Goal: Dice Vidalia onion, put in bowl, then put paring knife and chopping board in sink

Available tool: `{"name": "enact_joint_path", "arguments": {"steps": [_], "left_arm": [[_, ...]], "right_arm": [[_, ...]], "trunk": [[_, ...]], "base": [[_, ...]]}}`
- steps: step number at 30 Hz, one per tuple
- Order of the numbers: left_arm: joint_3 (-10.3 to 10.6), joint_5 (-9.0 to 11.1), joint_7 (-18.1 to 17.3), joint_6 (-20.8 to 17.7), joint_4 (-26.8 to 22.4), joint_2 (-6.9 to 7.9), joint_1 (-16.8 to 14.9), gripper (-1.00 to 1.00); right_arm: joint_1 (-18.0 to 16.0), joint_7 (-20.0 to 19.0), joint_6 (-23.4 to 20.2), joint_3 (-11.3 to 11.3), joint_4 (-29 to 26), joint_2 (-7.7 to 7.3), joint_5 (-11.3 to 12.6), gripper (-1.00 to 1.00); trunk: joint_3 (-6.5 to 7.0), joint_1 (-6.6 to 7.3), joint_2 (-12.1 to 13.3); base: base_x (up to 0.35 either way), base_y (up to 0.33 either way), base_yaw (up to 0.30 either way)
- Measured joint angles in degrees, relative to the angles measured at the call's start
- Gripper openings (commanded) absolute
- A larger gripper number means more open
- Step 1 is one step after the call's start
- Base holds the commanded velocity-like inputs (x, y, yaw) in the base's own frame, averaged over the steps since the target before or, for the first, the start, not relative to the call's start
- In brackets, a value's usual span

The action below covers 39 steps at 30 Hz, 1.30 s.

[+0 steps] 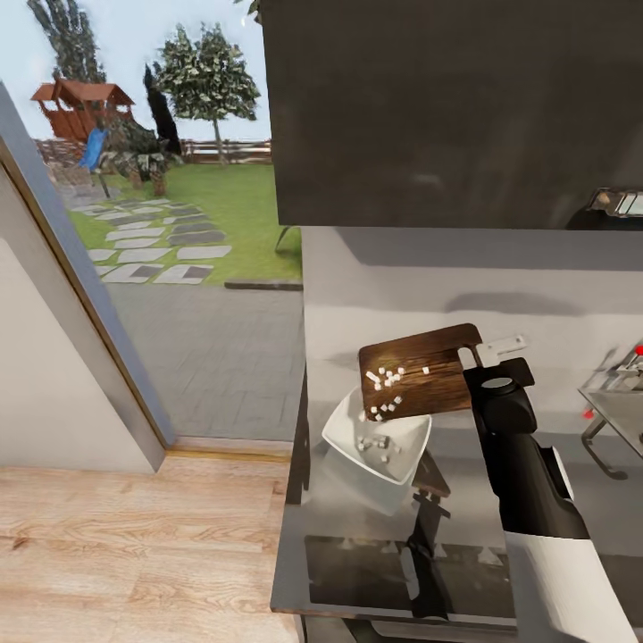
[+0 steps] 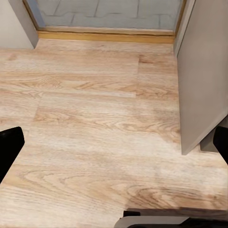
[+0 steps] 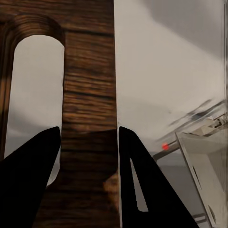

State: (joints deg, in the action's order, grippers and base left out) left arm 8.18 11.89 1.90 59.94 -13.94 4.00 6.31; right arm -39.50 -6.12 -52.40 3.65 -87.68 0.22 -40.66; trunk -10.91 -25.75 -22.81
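Above the bowl (image 1: 379, 439), right pincer (image 3: 89, 142) pinches the tilted chopping board (image 1: 420, 371); diced onion (image 1: 389, 377) partly transferred; left pincer's state indeterminate; sink (image 1: 616, 397) deposits outstanding.

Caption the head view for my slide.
Right gripper tilts dark brown wooden chopping board, sliding white onion dice into white square bowl.

Light wood floor (image 2: 95, 118), glass door (image 1: 179, 268), garden, grey wall (image 1: 464, 277)
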Motion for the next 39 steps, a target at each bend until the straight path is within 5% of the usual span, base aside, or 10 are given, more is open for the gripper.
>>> {"name": "enact_joint_path", "arguments": {"steps": [22, 39], "left_arm": [[0.0, 0.0, -0.1, 0.0, 0.0, 0.0, 0.0, 1.0], [0.0, 0.0, 0.0, 0.0, 0.0, 0.0, 0.0, 1.0]], "right_arm": [[0.0, 0.5, 5.8, 0.1, 4.7, -0.42, 0.2, -1.0], [0.0, 1.2, 6.2, 0.3, 5.5, -1.18, 0.1, -1.0]], "trunk": [[0.0, 0.0, 0.0], [0.0, 0.0, 0.0]], "base": [[0.0, 0.0, 0.0], [0.0, 0.0, 0.0]]}}
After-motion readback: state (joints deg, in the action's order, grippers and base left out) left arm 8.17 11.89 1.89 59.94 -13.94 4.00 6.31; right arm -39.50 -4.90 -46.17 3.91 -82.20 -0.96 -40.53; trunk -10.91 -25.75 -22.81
